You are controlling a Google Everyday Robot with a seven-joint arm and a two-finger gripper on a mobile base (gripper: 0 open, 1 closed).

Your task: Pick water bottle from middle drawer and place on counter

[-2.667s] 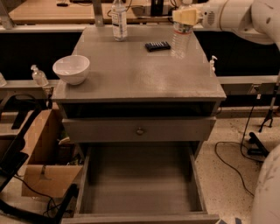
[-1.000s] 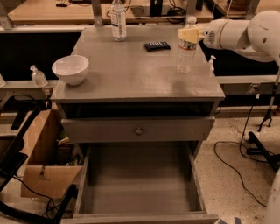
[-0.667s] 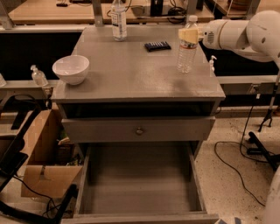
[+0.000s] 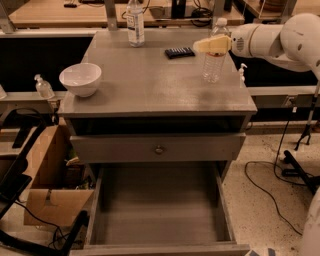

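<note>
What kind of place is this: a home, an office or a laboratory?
Probably a robotics lab or office workspace: tan wooden desks stand behind a grey drawer cabinet, loose cables lie on the floor, and a robot gripper is at the water bottle on the counter.

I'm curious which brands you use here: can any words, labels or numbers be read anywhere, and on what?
No text can be read anywhere.
Small clear ribbed water bottle, standing on the grey counter with the cream gripper at its neck: narrow pale label, too blurred.
Clear bottle with broad white label at the counter's back: print too blurred.
</note>
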